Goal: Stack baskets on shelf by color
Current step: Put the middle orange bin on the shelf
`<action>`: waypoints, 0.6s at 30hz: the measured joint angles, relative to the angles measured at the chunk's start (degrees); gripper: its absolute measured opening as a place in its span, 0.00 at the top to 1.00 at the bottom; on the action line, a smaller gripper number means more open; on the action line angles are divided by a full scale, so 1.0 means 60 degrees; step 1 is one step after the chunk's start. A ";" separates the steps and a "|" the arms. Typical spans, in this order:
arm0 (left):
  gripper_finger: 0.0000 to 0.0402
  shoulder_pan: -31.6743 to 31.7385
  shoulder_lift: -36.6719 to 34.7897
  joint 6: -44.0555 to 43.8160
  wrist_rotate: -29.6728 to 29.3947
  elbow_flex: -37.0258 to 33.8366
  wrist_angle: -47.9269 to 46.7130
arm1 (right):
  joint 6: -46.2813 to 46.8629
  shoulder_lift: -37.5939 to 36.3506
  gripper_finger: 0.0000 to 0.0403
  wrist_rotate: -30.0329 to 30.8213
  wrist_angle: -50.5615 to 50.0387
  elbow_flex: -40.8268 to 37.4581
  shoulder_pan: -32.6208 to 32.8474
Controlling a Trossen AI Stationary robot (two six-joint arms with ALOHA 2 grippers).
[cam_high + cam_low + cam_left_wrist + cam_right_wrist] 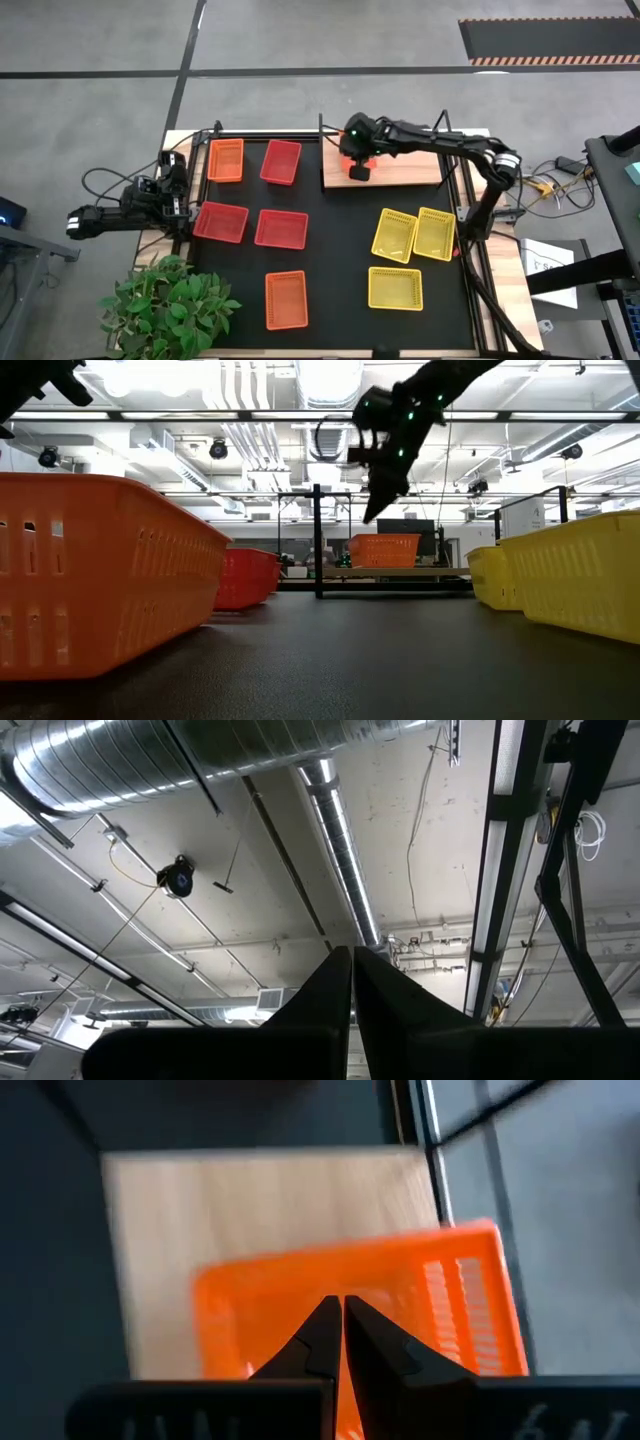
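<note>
High view: black mat (330, 250) (grey floor around); both arms' fingers closed, holding nothing.

two dark, near-black arms of jointed segments. left arm (125, 212): blocky black links, pale band near the base end, thin black cables looping off beside it. right arm (470, 160): slim black tubes, a silver-grey ring at the elbow joint, a small green light glowing on the wrist housing. left gripper (351, 960) and right gripper (342, 1312): flat, matte black fingers tapering to narrow wedge tips, set on a broad black crossbar.
</note>
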 joint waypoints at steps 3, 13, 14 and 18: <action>1.00 0.0002 0.0000 0.0000 -0.0001 0.0000 -0.0001 | -0.0003 0.0360 0.97 0.0103 0.0063 -0.0002 -0.0010; 1.00 0.0001 0.0000 0.0000 0.0000 0.0000 -0.0001 | 0.0244 0.1001 0.97 -0.0873 0.0202 -0.0004 0.0252; 1.00 0.0003 0.0000 0.0000 -0.0001 0.0000 0.0002 | 0.0244 0.1027 0.97 -0.0872 0.0315 -0.0004 0.0272; 1.00 0.0001 0.0000 0.0000 0.0001 0.0000 0.0000 | 0.0233 0.1079 0.97 -0.0853 0.0754 -0.0004 0.0387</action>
